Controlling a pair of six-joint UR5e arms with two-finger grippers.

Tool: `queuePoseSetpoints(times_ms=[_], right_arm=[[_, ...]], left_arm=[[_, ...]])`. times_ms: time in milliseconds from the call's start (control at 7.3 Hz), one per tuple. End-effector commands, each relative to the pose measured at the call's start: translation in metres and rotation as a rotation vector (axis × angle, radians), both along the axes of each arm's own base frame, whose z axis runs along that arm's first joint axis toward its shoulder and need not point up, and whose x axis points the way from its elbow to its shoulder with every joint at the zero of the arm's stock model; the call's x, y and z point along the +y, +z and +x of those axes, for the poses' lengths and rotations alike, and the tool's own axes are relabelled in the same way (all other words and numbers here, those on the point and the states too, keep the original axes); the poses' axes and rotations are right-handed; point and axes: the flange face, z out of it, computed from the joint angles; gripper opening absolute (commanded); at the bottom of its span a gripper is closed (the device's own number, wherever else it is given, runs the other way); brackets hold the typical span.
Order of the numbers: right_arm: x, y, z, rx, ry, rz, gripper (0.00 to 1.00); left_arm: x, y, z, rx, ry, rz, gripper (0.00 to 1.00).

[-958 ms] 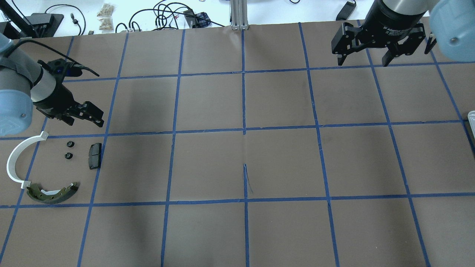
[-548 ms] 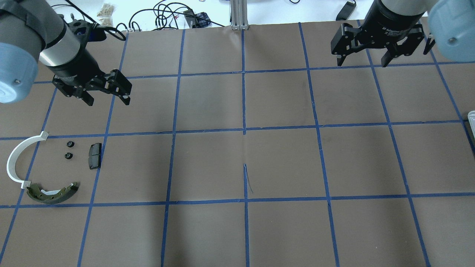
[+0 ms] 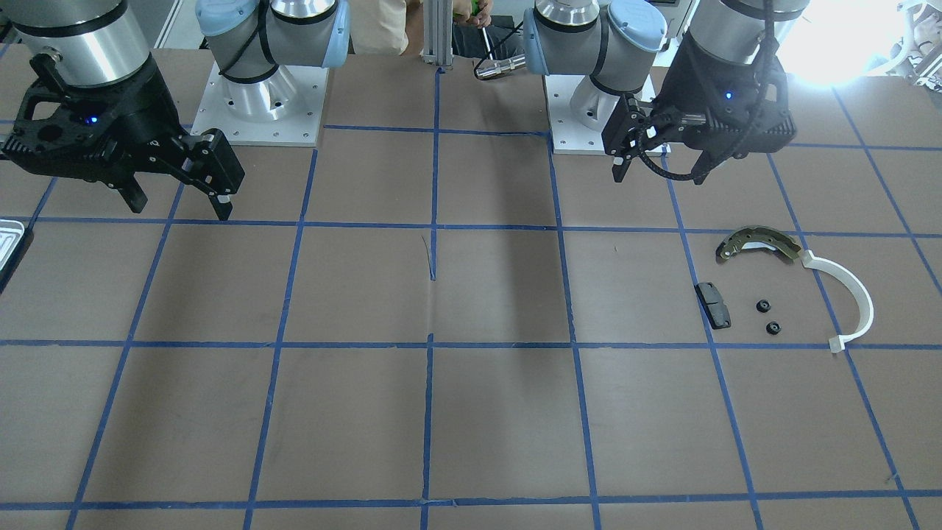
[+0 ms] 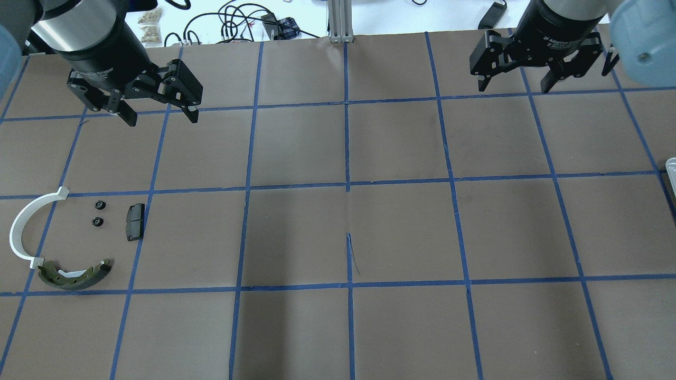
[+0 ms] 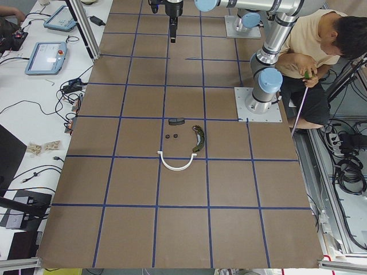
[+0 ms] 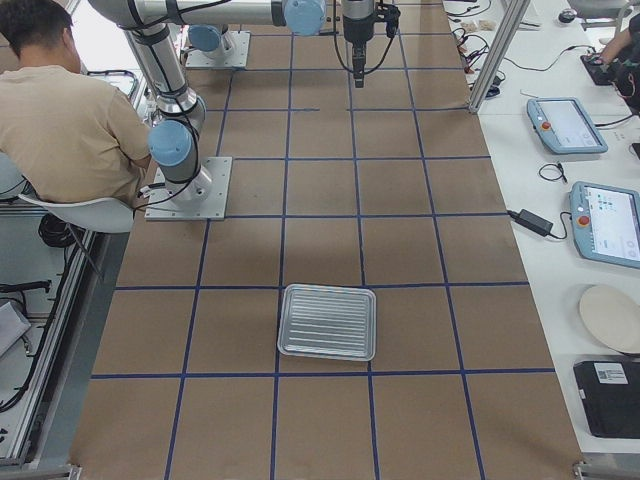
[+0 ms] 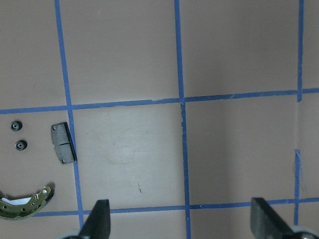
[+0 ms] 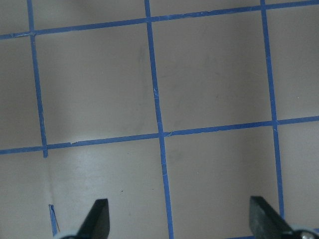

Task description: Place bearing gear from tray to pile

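Bearing gears point(image 4: 98, 205), 2 of them, are in neither gripper: left gripper point(image 4: 161, 119) and right gripper point(image 4: 513, 88) both hang spread wide above the table point(image 4: 401, 232). Both gears lie between the black pad point(image 4: 135, 222) and white arc point(image 4: 13, 235); the tray point(image 6: 328, 322) sits well apart

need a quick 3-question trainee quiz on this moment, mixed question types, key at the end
1. True or false: the pale grey ridged shallow tray holds a gear.
2. How many small black toothed gears lie between the white curved plastic arc and the small black rectangular brake pad? A one, B two, C three.
3. Fill in: the left claw and the right claw both have jaws ____ and hold ____.
Key: 1 false, its surface is bare in the right-side view. 2 B. 3 open; nothing.
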Motion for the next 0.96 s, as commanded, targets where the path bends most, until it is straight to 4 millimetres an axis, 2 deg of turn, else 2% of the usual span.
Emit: queuePoseSetpoints(times_ms=[0,548,821], right_arm=[[0.0017,0.0029,-0.0002,0.003,-0.001,-0.003,1.0],[0.0024,0.0009,-0.0007,0.007,0.0,0.005,1.0],[0.002,0.0032,-0.0005,0.006,-0.002,0.0,1.0]], left_arm=[[0.0154,0.0065,-0.0027,0.011,0.026,0.013,1.0],[0.0154,0.0062,-0.0014,0.012,0.004,0.015,1.0],[0.0089,-0.0006,-0.002,0.019,0.004,0.021,1.0]])
